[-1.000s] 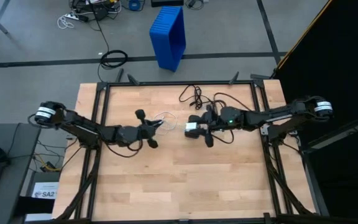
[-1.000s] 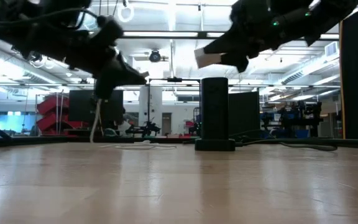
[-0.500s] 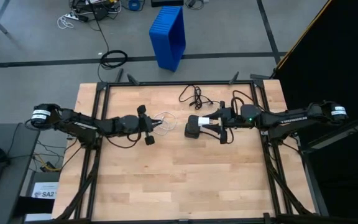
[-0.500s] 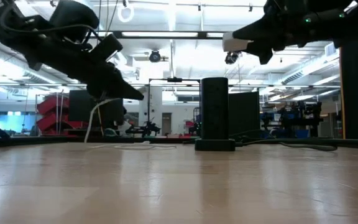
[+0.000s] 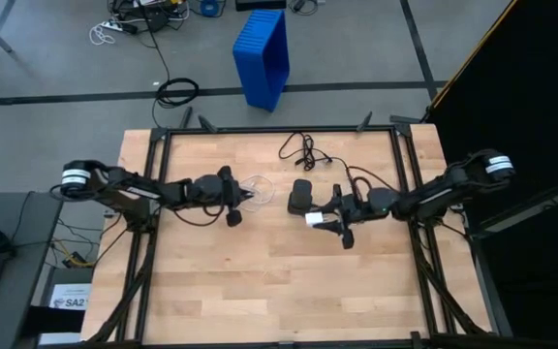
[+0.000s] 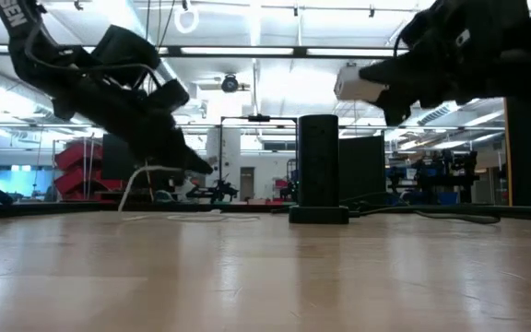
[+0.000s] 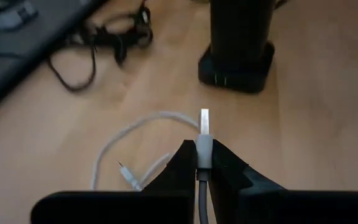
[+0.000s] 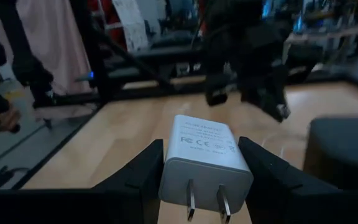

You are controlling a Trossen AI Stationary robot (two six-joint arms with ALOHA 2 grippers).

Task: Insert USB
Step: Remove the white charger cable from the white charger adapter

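Note:
The USB is a thin white cable [image 7: 135,134] lying in loose loops on the wooden table [image 5: 260,281]. My left gripper [image 7: 204,163] is shut on one plug end, whose metal tip [image 7: 204,119] points toward the upright black box [image 7: 238,43]. In the high view this gripper [image 5: 241,196] sits left of the box [image 5: 301,197]. My right gripper [image 8: 207,180] is shut on a white wall adapter [image 8: 207,152]. It hovers just near-side and right of the box [image 5: 318,220]. My left gripper pinches the plug's pale housing [image 7: 204,149] between its two fingertips, which lie along the plug. It slants down from the table's left. The metal tip sticks out ahead, clear of the table, and the cable hangs slack below [image 6: 136,184] to the loops. My right gripper pinches the adapter's two side faces [image 8: 166,163] between its fingers. It comes level from the table's right. The adapter [image 6: 356,83] is lifted clear above the table, with its two prongs [image 8: 205,200] facing back toward the wrist.
A thicker black cord [image 5: 303,147] runs from the box and lies coiled at the table's far side. The cable's other small plug end [image 7: 124,168] lies on the wood. A blue crate [image 5: 263,56] stands on the floor beyond the table. There is bare wood toward the near edge.
My right gripper first drew back toward the table's right, then came toward the near edge. It tipped up to level, and the adapter stayed in its fingers. My left gripper rolled and sank a little toward the table with the plug, and the cable trailed below it.

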